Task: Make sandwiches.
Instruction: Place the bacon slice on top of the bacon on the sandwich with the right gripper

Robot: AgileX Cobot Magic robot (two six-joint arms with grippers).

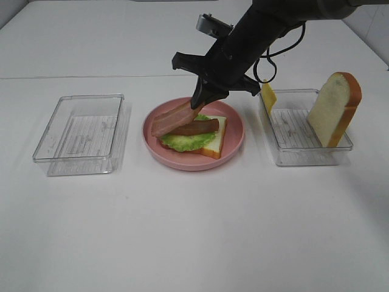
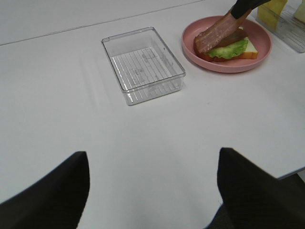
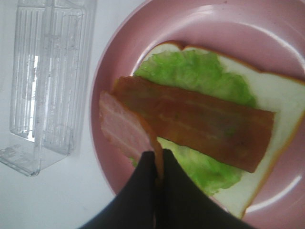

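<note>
R hand (image 1: 202, 100) clenched on a tilted bacon strip (image 1: 173, 118) over bread (image 1: 217, 145), lettuce (image 1: 185, 142) & 2nd strip (image 1: 199, 128) on plate (image 1: 236, 131); L hand (image 2: 152, 160) released, empty.

All 3 views share plate (image 1: 234, 131); right wrist closest.
</note>
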